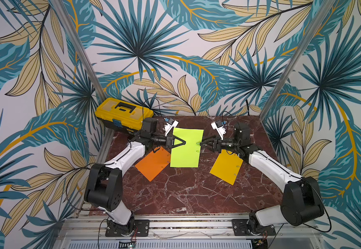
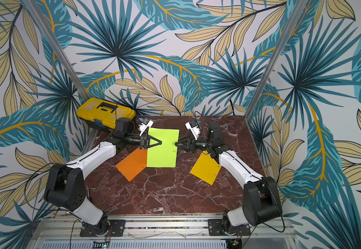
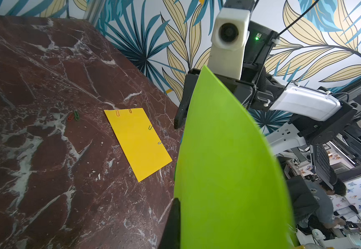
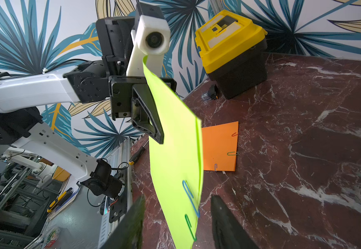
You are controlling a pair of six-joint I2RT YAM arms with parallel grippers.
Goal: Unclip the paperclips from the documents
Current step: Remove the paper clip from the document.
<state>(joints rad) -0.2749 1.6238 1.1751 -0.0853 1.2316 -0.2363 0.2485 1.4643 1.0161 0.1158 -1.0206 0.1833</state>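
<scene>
My left gripper (image 1: 183, 143) is shut on the near-side edge of the lime green document (image 1: 187, 155) and holds it up off the table. My right gripper (image 4: 178, 198) is open, its fingers on either side of the sheet's opposite edge without touching it. A blue paperclip (image 4: 190, 199) and a green paperclip (image 4: 189, 227) sit on that edge. The orange document (image 1: 153, 163) lies flat, partly under the green one, with three clips (image 4: 232, 153) on it. The golden yellow document (image 3: 137, 142) lies flat with several clips (image 3: 117, 112).
A yellow toolbox (image 1: 123, 114) stands at the table's back left corner with a small black object (image 4: 210, 94) beside it. Two loose paperclips (image 3: 73, 116) lie on the marble table (image 1: 196, 189) beyond the yellow sheet.
</scene>
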